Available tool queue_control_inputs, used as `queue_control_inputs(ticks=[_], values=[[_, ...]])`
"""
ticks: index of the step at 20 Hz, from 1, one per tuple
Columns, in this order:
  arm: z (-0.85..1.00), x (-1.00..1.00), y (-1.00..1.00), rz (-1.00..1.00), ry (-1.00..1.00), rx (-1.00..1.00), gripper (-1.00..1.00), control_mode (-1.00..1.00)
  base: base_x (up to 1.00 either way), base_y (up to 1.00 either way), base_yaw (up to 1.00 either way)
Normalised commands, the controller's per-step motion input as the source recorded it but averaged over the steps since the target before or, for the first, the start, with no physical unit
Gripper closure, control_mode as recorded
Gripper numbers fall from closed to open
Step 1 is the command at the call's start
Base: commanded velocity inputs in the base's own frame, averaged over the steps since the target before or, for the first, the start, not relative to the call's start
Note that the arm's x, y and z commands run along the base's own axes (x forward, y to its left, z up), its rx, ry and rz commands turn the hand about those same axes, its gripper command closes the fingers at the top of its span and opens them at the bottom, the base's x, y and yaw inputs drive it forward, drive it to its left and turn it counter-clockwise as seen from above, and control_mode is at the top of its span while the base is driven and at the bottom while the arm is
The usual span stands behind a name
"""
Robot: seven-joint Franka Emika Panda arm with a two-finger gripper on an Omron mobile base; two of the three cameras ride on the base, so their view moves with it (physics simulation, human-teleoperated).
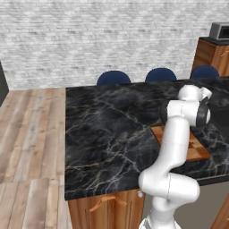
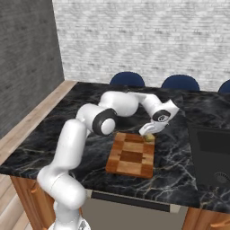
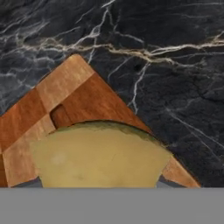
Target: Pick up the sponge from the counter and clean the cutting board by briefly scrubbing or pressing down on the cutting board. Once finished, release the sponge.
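Note:
The checkered reddish-brown cutting board lies on the black marble counter in front of the arm. My gripper points down over the board's far right corner, shut on the mustard-yellow sponge. The sponge rests against that corner of the board. In the hand view the sponge bulges between my grey fingertips, with the cutting board corner beneath it and the counter beyond. From the left base view the arm hides most of the cutting board.
A dark cooktop is set into the counter right of the board. Blue chair backs line the counter's far edge. A wooden cabinet with a grey appliance stands at the far right. Open counter stretches left.

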Motion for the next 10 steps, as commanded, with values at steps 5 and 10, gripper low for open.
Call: queue_control_inputs(ticks=[5, 10], values=[[0.02, -0.12, 0.97, -0.03, 0.00, -0.09, 1.00, -1.00, 0.00, 0.00, 0.00], [0.00, -0.20, 1.00, -0.01, 0.00, -0.21, 1.00, -1.00, 0.00, 0.00, 0.00]])
